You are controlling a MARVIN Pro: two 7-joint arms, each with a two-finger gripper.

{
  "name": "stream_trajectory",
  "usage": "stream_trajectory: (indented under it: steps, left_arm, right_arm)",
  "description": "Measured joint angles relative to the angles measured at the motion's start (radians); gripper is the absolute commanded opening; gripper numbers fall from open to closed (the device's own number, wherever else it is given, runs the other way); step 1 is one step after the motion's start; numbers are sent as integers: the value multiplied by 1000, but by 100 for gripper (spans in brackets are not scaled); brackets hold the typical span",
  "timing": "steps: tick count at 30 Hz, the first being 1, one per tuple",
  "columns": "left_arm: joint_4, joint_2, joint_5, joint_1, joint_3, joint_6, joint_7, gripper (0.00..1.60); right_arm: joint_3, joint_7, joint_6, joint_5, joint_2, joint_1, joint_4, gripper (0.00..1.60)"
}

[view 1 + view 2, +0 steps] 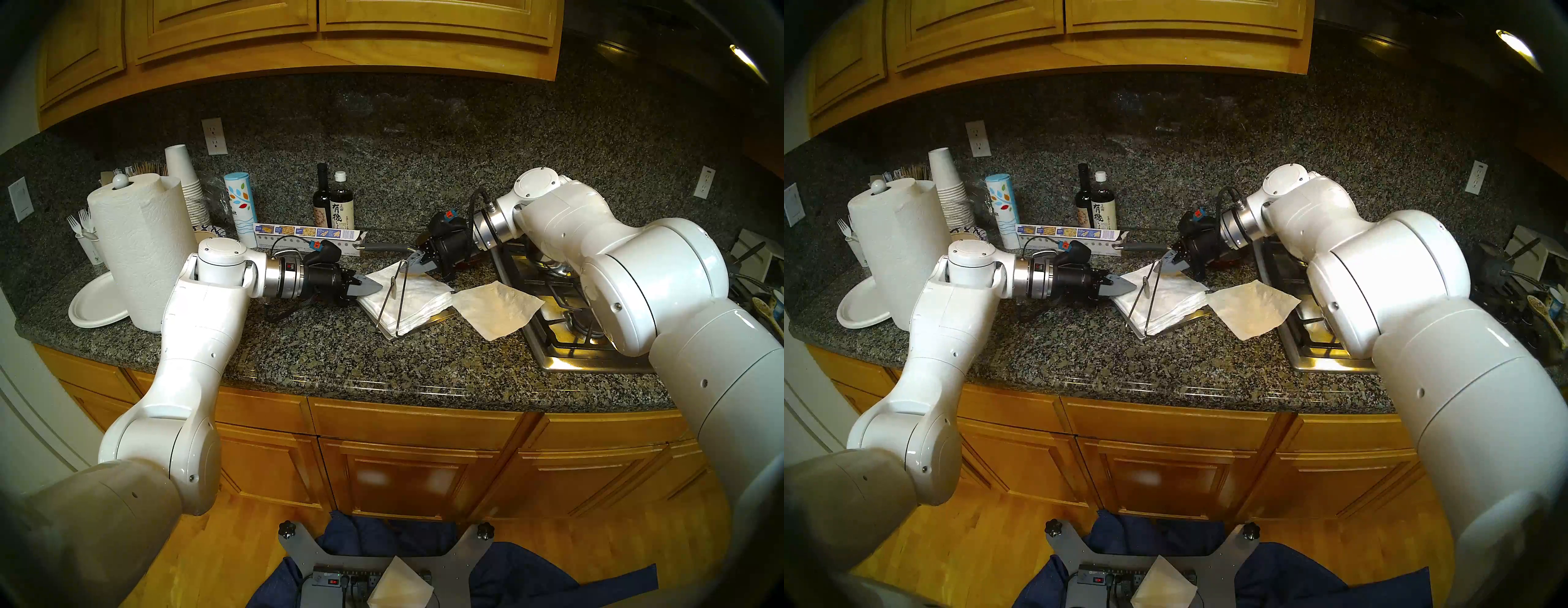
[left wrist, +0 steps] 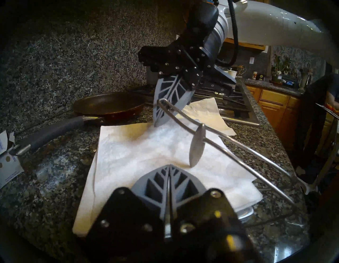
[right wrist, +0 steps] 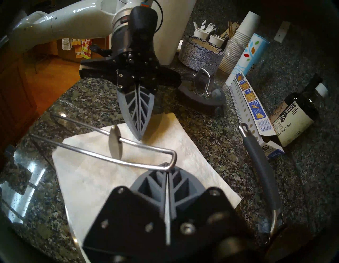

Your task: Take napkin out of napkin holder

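Fingers of the right tool (image 1: 418,257) are pressed together on the far end loop of the wire arm (image 1: 392,297), holding it tilted up off the stack of napkins (image 1: 407,299) in the napkin holder (image 1: 439,315). The left tool (image 1: 373,287) is also pressed together, pinching nothing, its tips hovering above the stack's left corner. One napkin (image 1: 496,308) already lies loose on the tabletop (image 1: 339,356), just right of the holder and partly over the stove (image 1: 564,335), nearer the right arm. The wire arm's long axis runs from its hinge at the holder's near edge away toward the right tool. Only the wrist views show the oval pad (image 2: 197,144) clear above the paper; the left wrist view shows the frying pan (image 2: 108,105) behind.
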Motion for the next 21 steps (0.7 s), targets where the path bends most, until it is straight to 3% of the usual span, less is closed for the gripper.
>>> stream_trajectory:
  steps: [3,21]
  left_arm:
    - [-5,1,-7,0,-1,9,-11,13]
    - [-18,22,-55,4,24,59,-14,3]
  right_arm:
    - [3,-3,-5,0,-4,2,0,31]
    - [12,-19,-23,1,-13,15,2,31]
